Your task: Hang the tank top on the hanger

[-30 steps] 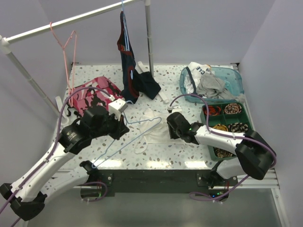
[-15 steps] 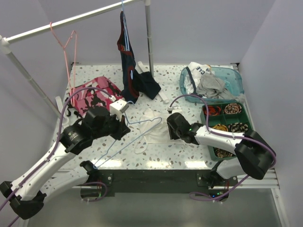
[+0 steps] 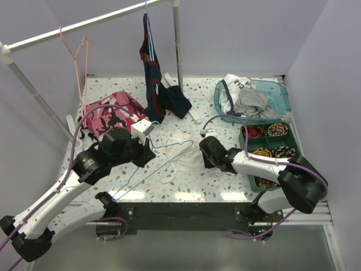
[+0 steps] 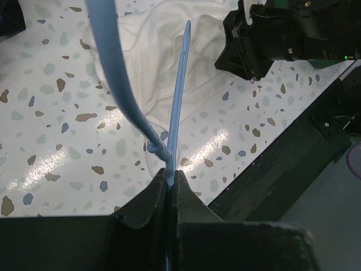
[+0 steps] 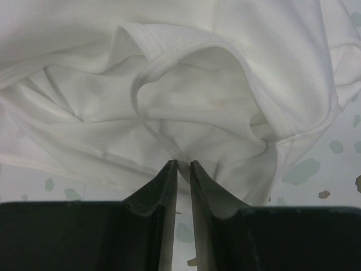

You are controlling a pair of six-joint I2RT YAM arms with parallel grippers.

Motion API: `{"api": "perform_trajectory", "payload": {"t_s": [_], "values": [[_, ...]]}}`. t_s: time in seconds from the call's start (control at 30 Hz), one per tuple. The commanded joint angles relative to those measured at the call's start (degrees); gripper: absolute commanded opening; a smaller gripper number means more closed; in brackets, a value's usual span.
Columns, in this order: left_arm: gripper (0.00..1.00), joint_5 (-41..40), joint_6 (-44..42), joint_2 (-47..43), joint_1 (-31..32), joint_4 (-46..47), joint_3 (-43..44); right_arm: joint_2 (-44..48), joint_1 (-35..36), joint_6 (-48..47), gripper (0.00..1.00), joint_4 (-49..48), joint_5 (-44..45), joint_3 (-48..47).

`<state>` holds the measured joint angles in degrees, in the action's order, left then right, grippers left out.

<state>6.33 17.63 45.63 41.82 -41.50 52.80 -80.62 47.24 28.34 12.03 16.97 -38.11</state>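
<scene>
Left claw [image 4: 169, 176]: clamped on the hanger [image 4: 107, 51].
Right claw [image 5: 183, 165]: nearly closed at the tank top [image 5: 186, 90] hem; whether it grips, we cannot tell.
Position: tank top crumpled on tabletop [image 4: 62, 141], under hanger's tip.
Progress: we judge threading not begun.

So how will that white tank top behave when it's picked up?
Probably floppy: the tank top lies crumpled in soft folds. Likely light, since the fabric looks thin. Lifted by one edge, it would probably sag and bunch.
</scene>
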Motion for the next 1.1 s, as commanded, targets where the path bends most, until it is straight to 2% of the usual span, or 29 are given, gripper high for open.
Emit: {"api": "perform_trajectory", "payload": {"t_s": [0.0, 0.13, 0.2, 0.47, 0.6, 0.9, 1.07], "values": [[0.00, -0.4, 0.8, -1.0, 0.4, 3.2, -1.1, 0.9, 0.2, 0.5, 0.16, -0.3, 0.6, -0.6], [0.00, 0.5, 0.3, -1.9, 0.5, 3.9, -2.0, 1.7, 0.2, 0.4, 0.06, 0.9, 0.5, -1.4], [0.00, 1.4, -0.1, -2.2, 0.5, 4.5, -2.3, 2.5, 0.2, 0.3, 0.04, 2.0, 0.6, -2.2], [0.00, 4.3, 0.8, -1.6, 1.6, 7.3, -4.3, 7.9, 0.2, 0.4, 0.04, 10.3, 3.0, -8.1], [0.00, 3.3, 1.7, -0.9, 3.0, 7.5, -4.5, 10.0, 0.1, 0.1, 0.04, 14.7, 4.7, -11.7], [0.00, -2.7, 3.7, 1.7, 9.2, 9.7, -5.9, 11.4, -0.5, -1.2, 0.03, 17.8, 5.5, -15.4], [0.00, -5.4, 3.3, 3.7, 11.3, 18.7, -8.5, 12.9, -0.5, -1.1, 0.03, 19.0, 5.3, -16.3]]}}
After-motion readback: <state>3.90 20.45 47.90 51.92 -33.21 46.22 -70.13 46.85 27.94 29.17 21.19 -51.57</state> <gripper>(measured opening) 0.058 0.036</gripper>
